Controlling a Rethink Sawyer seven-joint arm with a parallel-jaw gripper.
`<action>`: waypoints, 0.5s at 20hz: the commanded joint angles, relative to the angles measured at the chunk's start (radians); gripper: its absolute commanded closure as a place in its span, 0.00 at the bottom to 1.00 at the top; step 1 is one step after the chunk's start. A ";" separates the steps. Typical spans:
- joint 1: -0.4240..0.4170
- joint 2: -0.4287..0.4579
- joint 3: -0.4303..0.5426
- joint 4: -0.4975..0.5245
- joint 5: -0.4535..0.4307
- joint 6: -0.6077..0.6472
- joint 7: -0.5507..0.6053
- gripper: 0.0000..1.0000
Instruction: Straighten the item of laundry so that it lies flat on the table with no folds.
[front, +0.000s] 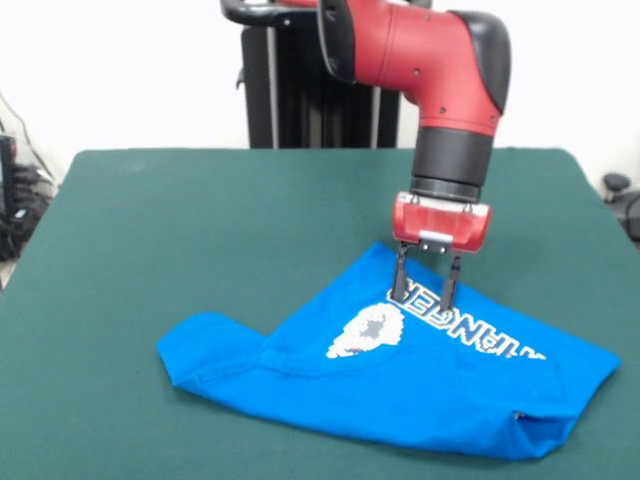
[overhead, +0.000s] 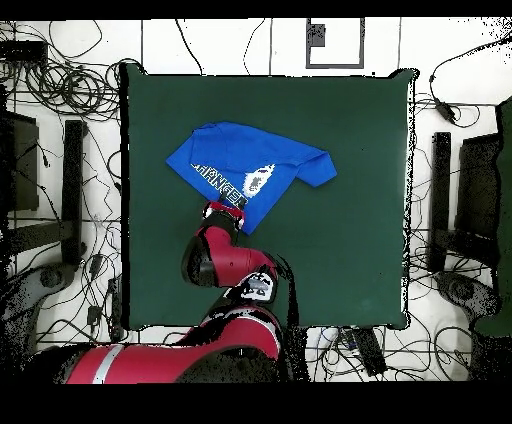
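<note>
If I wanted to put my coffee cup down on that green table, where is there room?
Most of the table is bare: the whole stretch between the blue T-shirt and the far edge, and the wide side beyond the sleeve. It is crowded only where the shirt lies near the front edge, with the gripper open and down on its print.

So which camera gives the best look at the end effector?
The front view: the end effector shows clearly, open, tips down on the blue T-shirt by its print. In the overhead view the arm covers part of it.
</note>
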 joint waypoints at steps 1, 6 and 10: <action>-0.007 0.079 0.123 0.080 -0.010 0.049 0.193 0.00; -0.004 0.070 0.115 0.103 -0.016 0.033 0.201 0.00; -0.005 0.072 0.113 0.121 -0.025 0.007 0.209 0.00</action>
